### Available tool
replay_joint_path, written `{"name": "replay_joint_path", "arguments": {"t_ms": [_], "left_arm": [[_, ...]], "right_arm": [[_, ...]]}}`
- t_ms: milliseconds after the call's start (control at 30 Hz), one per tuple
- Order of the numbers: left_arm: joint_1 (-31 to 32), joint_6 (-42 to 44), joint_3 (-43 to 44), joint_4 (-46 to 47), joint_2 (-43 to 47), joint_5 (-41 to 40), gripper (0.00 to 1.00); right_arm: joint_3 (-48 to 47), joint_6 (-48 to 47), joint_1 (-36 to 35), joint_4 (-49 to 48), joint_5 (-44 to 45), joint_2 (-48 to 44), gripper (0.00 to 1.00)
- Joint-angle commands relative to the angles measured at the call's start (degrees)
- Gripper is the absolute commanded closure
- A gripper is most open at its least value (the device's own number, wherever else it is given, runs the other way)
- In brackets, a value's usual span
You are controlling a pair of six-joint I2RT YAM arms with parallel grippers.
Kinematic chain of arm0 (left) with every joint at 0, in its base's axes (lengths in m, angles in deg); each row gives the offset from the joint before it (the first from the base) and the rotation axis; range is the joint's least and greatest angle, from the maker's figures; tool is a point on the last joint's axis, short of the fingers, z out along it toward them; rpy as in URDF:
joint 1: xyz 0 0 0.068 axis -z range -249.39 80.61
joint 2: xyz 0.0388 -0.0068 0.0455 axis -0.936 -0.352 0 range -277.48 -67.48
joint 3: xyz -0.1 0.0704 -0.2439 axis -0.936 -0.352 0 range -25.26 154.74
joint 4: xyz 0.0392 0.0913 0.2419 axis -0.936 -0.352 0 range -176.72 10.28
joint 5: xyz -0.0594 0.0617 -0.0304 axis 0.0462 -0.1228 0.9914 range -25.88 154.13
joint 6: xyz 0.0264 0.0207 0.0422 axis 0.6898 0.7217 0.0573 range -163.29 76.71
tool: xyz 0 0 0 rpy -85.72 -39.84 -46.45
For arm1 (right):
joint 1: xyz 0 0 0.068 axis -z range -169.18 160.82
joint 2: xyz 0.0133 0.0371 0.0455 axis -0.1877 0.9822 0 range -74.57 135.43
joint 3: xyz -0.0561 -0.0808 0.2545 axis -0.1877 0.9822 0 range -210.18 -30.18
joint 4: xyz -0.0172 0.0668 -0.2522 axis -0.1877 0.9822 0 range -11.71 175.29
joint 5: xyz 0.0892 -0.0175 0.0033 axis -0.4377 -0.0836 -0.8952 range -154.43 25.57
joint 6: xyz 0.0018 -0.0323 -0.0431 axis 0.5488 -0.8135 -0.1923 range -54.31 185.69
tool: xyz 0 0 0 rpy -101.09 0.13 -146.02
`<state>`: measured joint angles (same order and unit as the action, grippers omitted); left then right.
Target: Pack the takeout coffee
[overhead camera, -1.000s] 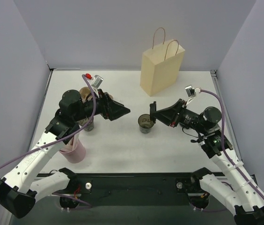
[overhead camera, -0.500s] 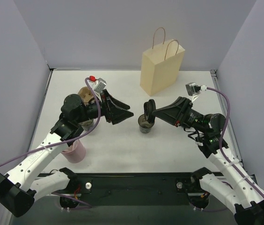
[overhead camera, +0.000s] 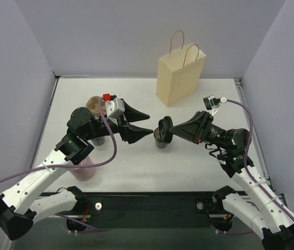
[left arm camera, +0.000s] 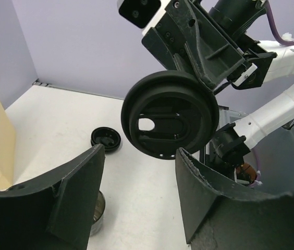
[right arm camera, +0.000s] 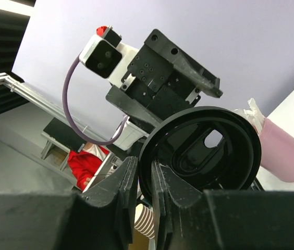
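Observation:
The takeout coffee cup (overhead camera: 161, 139), small and dark, stands open without a lid at the table's middle; its rim also shows in the left wrist view (left arm camera: 98, 210). My right gripper (overhead camera: 168, 128) is shut on the rim of the round dark lid (overhead camera: 164, 126) and holds it on edge high above the cup. The lid shows near the middle of the left wrist view (left arm camera: 170, 115) and the right wrist view (right arm camera: 205, 149), pinched between the right gripper (right arm camera: 144, 167). My left gripper (overhead camera: 148, 125) is open and empty, its jaws facing the lid from the left (left arm camera: 139, 156).
The tan paper bag (overhead camera: 180, 73) stands upright at the back. A second black lid (left arm camera: 106, 139) lies on the table. A pink cup (overhead camera: 83, 170) stands front left, with a second dark cup (overhead camera: 99, 140) and the brown pulp tray (overhead camera: 94, 103) behind the left arm.
My left gripper has swung right towards the lid and narrowed its jaws. My right gripper has raised the lid a little, high above the cup, and turned it on edge to face the left gripper.

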<state>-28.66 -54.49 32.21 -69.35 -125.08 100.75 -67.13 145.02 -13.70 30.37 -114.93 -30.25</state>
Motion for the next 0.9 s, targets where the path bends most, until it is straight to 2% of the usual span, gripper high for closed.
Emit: {"name": "replay_joint_path", "arguments": {"t_ms": [0, 400, 733, 867], "left_arm": [[0.31, 3.12, 3.00, 0.96, -2.07, -0.24, 0.36], [1.46, -1.19, 3.70, 6.06, -7.87, 6.79, 0.44], [1.98, -3.83, 2.11, 10.63, -9.10, 8.73, 0.44], [2.07, -4.09, 2.64, 10.37, -10.33, 10.05, 0.51]], "right_arm": [[0.47, 0.38, -0.89, -2.61, -1.79, -1.60, 0.84], [2.23, 0.74, -2.03, -3.14, -2.06, -3.09, 0.83], [2.50, 0.83, -2.12, -3.49, -2.94, -2.39, 0.84], [2.85, 1.70, -2.38, -4.98, -3.02, -2.39, 0.84]]}}
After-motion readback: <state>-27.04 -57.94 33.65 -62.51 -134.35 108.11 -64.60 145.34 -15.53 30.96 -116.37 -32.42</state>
